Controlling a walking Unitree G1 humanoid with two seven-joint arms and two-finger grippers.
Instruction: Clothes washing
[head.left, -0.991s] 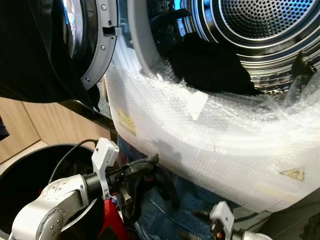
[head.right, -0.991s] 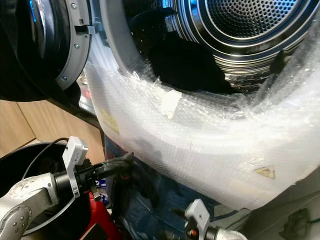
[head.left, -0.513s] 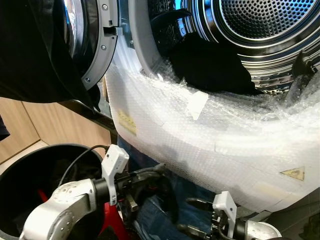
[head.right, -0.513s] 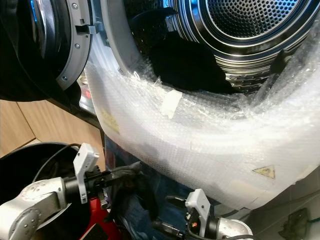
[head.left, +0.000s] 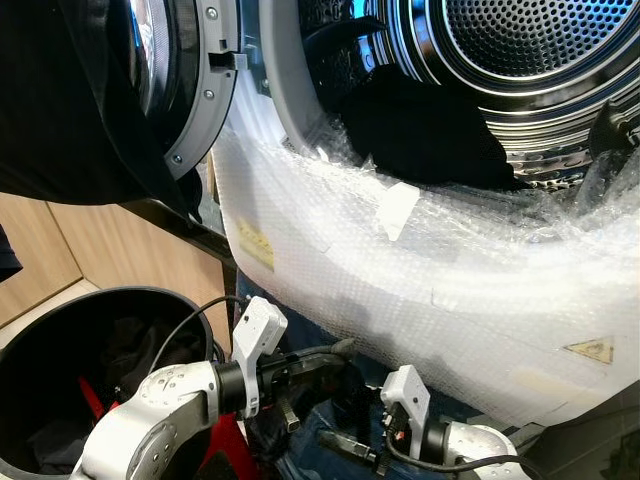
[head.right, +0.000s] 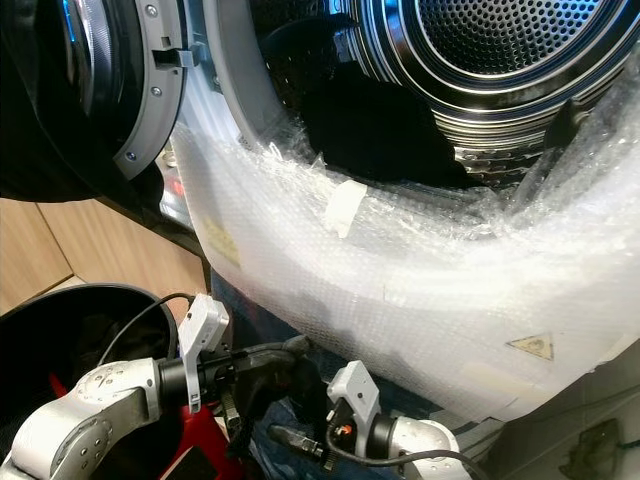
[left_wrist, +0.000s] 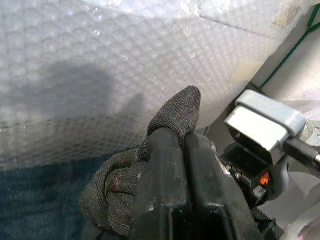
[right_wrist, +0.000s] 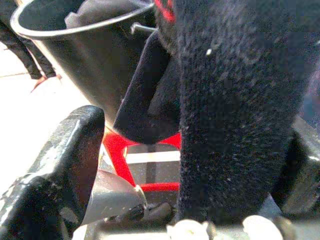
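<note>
Drum mouth (head.left: 520, 60) is left open above; lower part is taken up by dark clothing (head.left: 420, 135). Bubble wrap (head.left: 420, 270) bulges over the front. Below, passage is narrowed between it and the black bin (head.left: 60, 330).

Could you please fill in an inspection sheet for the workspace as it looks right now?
Surface: washer front wrapped in bubble wrap.
Job's things: dark knit garment; black clothes at the drum mouth; black basket holding laundry.
Clutter: jeans below the grippers.
Grippers: left gripper shut on the garment; right gripper open around it.
Cables: black cable looping at the left wrist.
Surroundings: open door, wooden panel.
</note>
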